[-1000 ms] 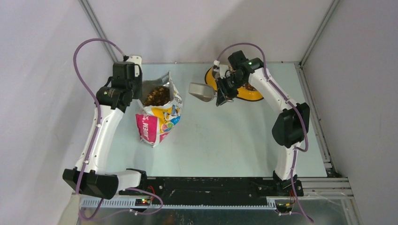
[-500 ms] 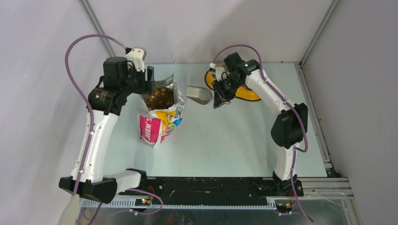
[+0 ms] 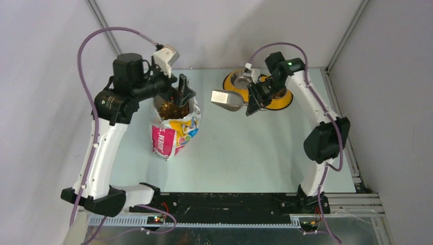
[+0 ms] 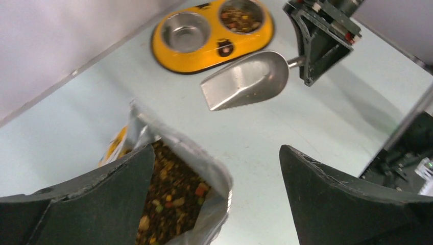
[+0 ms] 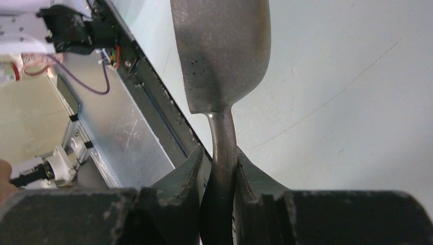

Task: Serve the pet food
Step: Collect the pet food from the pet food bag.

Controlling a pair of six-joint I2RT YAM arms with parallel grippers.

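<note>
Two-finger left gripper (image 4: 214, 151) spread over bagged kibble (image 4: 171, 196); right gripper (image 5: 219, 152) pinching smooth metal scoop (image 4: 247, 79).

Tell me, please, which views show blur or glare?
Top view: sharp, even light, only soft shadows on the table. Left wrist view: left fingers soft and dark; the scoop gleams. Right wrist view: right fingers slightly soft, a faint sheen on the scoop handle.

Even diffuse light, soft shadows, close foreground blurred.
</note>
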